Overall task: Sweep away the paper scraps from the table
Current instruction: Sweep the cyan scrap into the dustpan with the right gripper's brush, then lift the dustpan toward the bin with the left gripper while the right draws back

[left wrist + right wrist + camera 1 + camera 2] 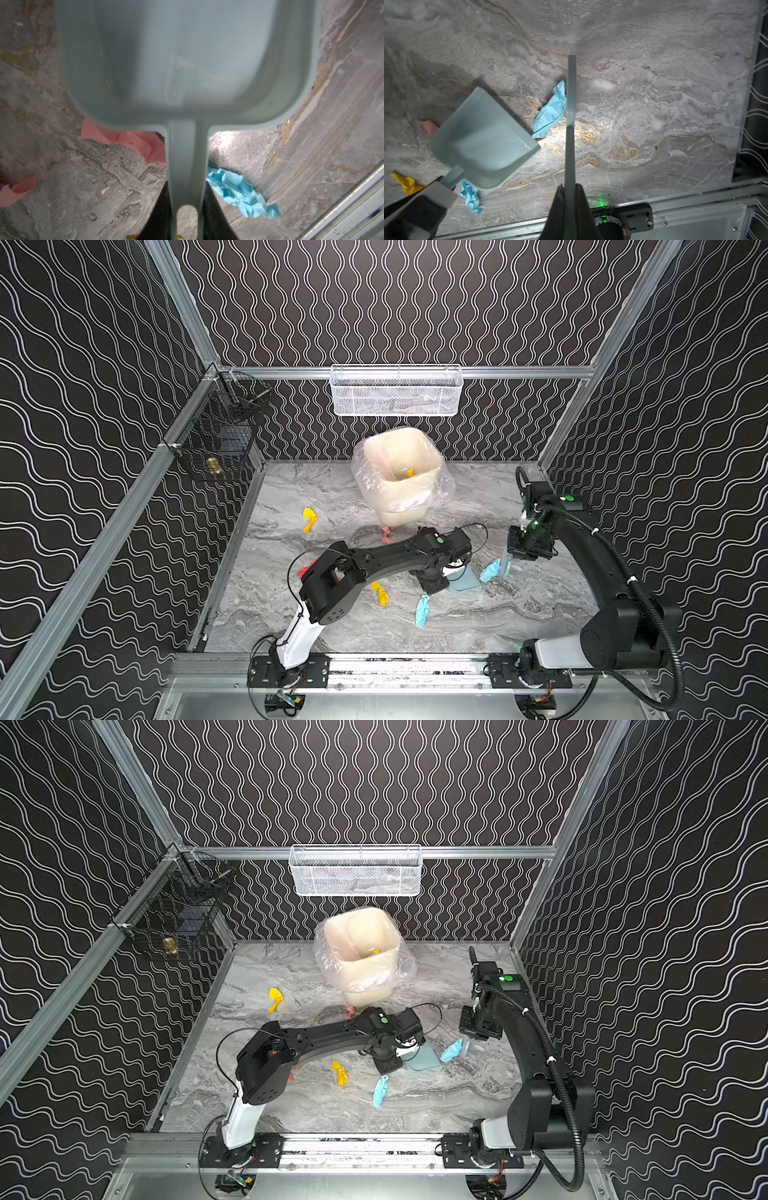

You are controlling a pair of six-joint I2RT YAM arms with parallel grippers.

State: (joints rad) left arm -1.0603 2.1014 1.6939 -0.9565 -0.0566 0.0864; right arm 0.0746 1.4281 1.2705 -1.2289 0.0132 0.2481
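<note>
- The left end effector (186, 187) is pinching the handle of the pale blue plastic dustpan (483, 141). The right end effector (569, 193) is pressed together on the pale blue brush (571, 99), seen edge-on.
- The small crumpled paper scraps (380, 593) lie scattered on the grey marble-patterned worktop (478, 626). A light blue scrap (552, 110) sits between the brush and the dustpan's open mouth, right against the brush.
- Risk: that scrap lies nearer one corner of the mouth, so a stroke aimed slightly off could slide it past the side wall.
- Risk: a pink scrap (128, 143) lies partly beneath the pan's rear and could stay trapped or get dragged if the pan shifts.
- Risk: light paper may slip under the lip if the lip is lifted. Whether it sits flat, I cannot tell.
- Hard to see: the brush's bristles are barely made out. A red scrap (304, 571) is mostly covered by the left arm. The pan's front lip is cut off in the left wrist view.
- The cream bin lined with a clear plastic bag (401, 497) shows one yellow piece inside; the rest of its inside is hidden.
</note>
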